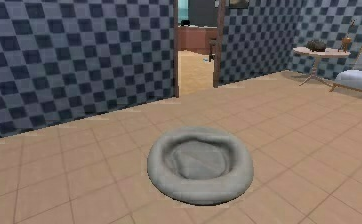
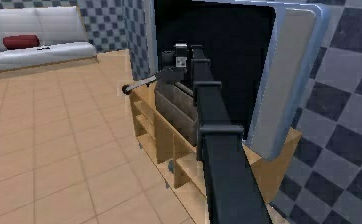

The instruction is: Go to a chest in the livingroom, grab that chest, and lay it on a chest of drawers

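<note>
In the arm side view my arm (image 2: 221,150) rises as a dark bar from the bottom edge. Its gripper (image 2: 131,86) reaches left at the far corner of a wooden shelf unit (image 2: 157,135). The thin fingers (image 2: 139,82) end by that unit's top edge, with tiled floor behind them. I cannot tell whether the gripper holds anything. A large dark screen (image 2: 224,55) stands on the shelf unit, right behind the arm.
A grey round pet bed (image 1: 200,166) lies on the tiled floor just ahead. Beyond it a doorway (image 1: 194,55) opens between blue checkered walls. A small round table (image 1: 325,53) with objects stands at the forward view's right. A white sofa (image 2: 39,52) with a red cushion (image 2: 19,42) sits far left.
</note>
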Controlling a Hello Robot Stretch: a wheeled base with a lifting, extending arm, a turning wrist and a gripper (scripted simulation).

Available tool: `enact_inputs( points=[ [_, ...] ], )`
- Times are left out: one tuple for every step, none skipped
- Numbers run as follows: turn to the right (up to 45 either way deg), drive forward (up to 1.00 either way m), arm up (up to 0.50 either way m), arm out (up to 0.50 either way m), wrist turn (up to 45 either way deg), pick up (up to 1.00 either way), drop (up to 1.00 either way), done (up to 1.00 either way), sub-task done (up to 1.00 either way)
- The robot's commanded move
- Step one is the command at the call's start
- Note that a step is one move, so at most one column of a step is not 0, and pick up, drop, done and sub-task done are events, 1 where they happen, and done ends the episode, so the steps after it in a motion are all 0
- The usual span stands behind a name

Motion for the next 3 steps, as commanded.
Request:
enact_inputs(
  points=[
    [0.0, 0.0, 0.0, 0.0, 45.0, 0.0, 0.0, 0.0, 0.0],
    [0.0, 0.0, 0.0, 0.0, 30.0, 0.0, 0.0, 0.0, 0.0],
    [0.0, 0.0, -0.3, 0.0, 0.0, 0.0, 0.0, 0.0, 0.0]
  ],
)
